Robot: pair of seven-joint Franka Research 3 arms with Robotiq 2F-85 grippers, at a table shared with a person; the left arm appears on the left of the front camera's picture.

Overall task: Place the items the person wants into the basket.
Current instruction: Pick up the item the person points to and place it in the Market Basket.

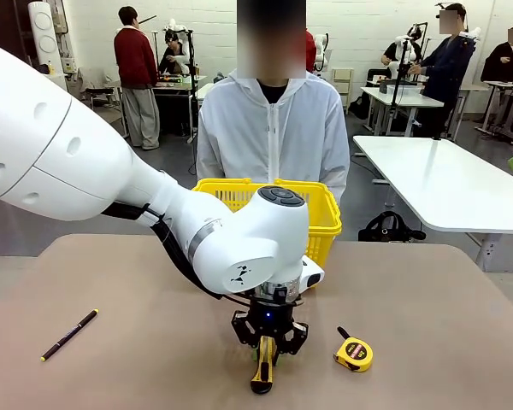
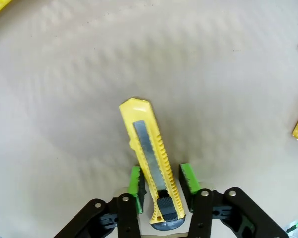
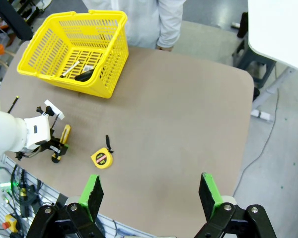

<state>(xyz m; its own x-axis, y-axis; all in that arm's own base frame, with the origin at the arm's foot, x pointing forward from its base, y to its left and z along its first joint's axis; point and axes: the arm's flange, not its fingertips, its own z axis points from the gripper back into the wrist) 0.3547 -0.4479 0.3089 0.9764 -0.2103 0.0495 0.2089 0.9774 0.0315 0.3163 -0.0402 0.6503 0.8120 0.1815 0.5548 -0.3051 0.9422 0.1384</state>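
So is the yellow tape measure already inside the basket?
No, the tape measure lies on the table, apart from the basket.

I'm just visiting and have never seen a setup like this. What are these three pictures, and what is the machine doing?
Two white robot arms share a brown table with a person in a white jacket. One picture looks across the table from between the arms; the other two come from cameras on each arm's wrist. The left claw has shut on a yellow-and-black utility knife lying on the table. The right claw hangs open, high above the table. Also on the table: a yellow tape measure, a thin black pen and a yellow basket with a marker inside.
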